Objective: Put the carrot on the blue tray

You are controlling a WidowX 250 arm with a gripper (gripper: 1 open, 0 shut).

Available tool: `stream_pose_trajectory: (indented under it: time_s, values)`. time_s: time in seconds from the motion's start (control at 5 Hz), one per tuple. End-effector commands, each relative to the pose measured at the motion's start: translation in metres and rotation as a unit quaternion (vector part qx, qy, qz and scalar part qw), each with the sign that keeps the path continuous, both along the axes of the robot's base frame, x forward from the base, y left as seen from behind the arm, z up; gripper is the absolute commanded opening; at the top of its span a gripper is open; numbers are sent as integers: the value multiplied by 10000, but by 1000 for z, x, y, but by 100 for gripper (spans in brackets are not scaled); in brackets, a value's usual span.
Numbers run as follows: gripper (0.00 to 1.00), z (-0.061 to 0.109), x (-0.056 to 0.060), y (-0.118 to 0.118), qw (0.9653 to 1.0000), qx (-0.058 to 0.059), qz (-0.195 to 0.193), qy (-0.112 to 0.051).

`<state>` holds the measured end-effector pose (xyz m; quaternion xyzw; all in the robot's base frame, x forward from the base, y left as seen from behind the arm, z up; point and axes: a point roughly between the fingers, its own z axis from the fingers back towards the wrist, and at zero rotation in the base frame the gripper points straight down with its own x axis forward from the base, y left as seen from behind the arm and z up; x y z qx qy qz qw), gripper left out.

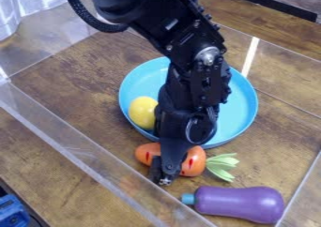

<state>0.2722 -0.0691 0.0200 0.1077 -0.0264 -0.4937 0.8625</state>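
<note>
Your gripper (164,167) is spread wide, straddling the small stubby orange toy carrot (189,159) and holding nothing. Close squarely on its body before lifting. The carrot lies on the wooden surface (75,90), leafy green top pointing right, just beside the round bright blue plastic tray (241,104).

Nothing here can be read: no lettering, label, brand or number shows on the arm, the toys, the tray or the table.
</note>
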Motion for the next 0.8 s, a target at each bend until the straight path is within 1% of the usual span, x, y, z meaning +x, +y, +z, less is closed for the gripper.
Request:
stream_pose_trajectory:
  time_s: [0.0, 0.2, 0.6]
  values:
    - [0, -7, -4, -9, 10000, -1, -39, 56]
    - [100, -7, -2, -9, 10000, 4, -27, 30]
    - [100, -8, 4, -9, 10000, 14, 8, -24]
